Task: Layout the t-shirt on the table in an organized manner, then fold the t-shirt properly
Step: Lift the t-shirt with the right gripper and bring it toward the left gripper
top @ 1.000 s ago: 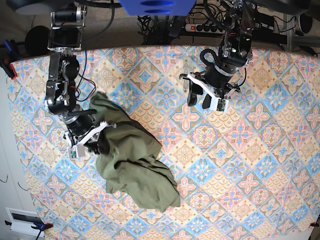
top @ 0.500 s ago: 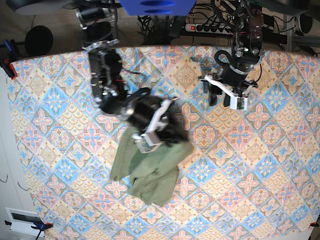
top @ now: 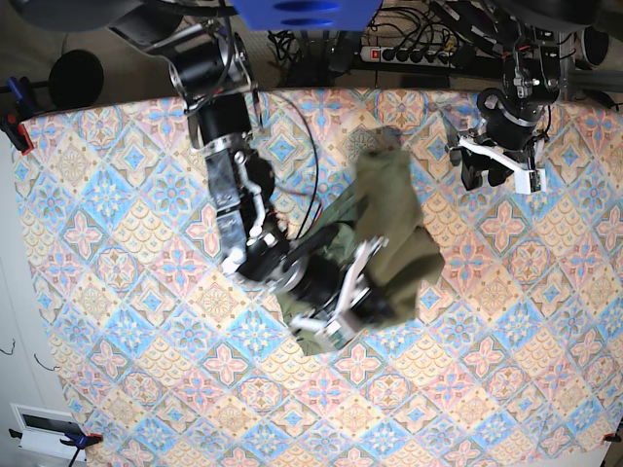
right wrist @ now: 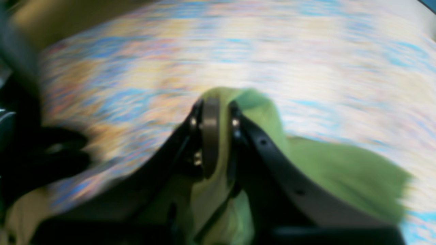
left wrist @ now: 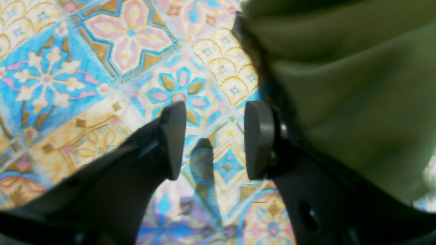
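Note:
The olive-green t-shirt [top: 394, 219] hangs bunched a little right of the middle of the table [top: 127, 195]. My right gripper [top: 355, 287] is shut on its fabric. The right wrist view is motion-blurred; there the right gripper [right wrist: 219, 105] pinches a fold of the t-shirt [right wrist: 340, 177] between its closed fingers. My left gripper [top: 484, 177] stands open near the far right of the table, apart from the cloth. In the left wrist view the left gripper [left wrist: 216, 115] has only the patterned table [left wrist: 102, 68] between its fingers, and the t-shirt [left wrist: 357, 85] fills the upper right.
A power strip [top: 399, 53] and cables lie beyond the table's far edge. Red and blue clamps [top: 15, 126] grip the left edge. A white device [top: 44, 423] sits off the near left corner. My right arm [top: 229, 165] reaches across the table from the back left.
My right arm has swung the t-shirt from the left side of the table to right of the middle, lifting it. The left arm has drawn back toward the far right edge, still open.

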Controlling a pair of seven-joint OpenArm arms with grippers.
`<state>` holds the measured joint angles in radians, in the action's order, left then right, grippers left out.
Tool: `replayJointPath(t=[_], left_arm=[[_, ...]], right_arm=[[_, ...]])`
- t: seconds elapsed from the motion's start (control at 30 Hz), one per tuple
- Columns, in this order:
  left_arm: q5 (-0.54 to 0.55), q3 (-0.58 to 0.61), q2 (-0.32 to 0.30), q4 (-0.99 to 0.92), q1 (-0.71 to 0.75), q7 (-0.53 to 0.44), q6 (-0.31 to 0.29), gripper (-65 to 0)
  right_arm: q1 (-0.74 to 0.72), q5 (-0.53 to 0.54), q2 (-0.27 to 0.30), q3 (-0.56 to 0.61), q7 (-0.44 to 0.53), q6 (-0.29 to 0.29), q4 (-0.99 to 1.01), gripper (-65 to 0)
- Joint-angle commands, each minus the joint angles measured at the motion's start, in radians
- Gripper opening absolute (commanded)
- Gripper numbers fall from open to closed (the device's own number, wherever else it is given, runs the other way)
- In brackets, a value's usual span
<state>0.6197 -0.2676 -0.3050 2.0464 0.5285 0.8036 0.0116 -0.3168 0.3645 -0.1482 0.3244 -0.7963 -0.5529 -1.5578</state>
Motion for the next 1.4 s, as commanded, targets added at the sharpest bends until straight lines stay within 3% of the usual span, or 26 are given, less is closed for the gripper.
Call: replayJointPath(t=[0.0,0.17,0.27,0.4,0.5,0.6,0.73,0.87,0.97,1.17,1.37], left_arm=[[0.019,-0.002,-0.006,0.018,-0.001,-0.022,-0.009,-37.1],[0.015,0.001,-0.007,0.018,-0.005,-0.02,-0.009,-37.0],[0.019,0.003,-0.02,0.017,-0.026,0.023,-0.009,-37.0],[0.019,0.003,-0.016,0.017,-0.098,0.115,-0.009,-37.0],[0.019,0.003,-0.013,0.017,-0.141,0.159,-0.009,-36.9],[0.015,0.054,-0.018,0.017,-0.175,0.175,-0.009,-36.5],[0.012,0.13,-0.02,0.017,-0.19,0.179,-0.009,-33.1],[-0.016,0.291,-0.02,0.017,-0.224,0.179,-0.011,-32.6],[-0.137,0.429,-0.02,0.017,-0.252,0.179,-0.011,-32.6],[-0.584,0.707,-0.013,-0.003,-0.35,0.165,-0.06,-32.6],[-0.826,0.867,-0.02,-0.177,-0.453,0.093,-0.068,-32.6]], right_arm=[[-0.04,0.021,-0.009,-0.04,0.051,-0.006,0.006,-64.1],[-0.115,0.011,-0.009,-0.195,0.076,0.015,0.139,-63.9],[-0.144,-0.011,0.0,-0.272,0.12,0.124,0.185,-62.3],[-0.141,-0.111,0.063,-0.336,0.162,0.247,0.191,-48.3],[-0.115,-0.137,0.101,-0.396,0.136,0.262,0.144,-38.6],[-0.032,-0.118,0.14,-0.411,0.108,0.262,0.086,-34.2],[0.063,-0.114,0.172,-0.411,0.087,0.262,0.012,-33.3],[0.141,-0.114,0.186,-0.411,0.081,0.262,-0.026,-33.2],[0.173,-0.114,0.195,-0.411,0.081,0.261,-0.04,-33.2],[0.181,-0.114,0.212,-0.411,0.081,0.259,-0.043,-33.2],[0.181,-0.114,0.212,-0.411,0.081,0.259,-0.043,-33.1]])
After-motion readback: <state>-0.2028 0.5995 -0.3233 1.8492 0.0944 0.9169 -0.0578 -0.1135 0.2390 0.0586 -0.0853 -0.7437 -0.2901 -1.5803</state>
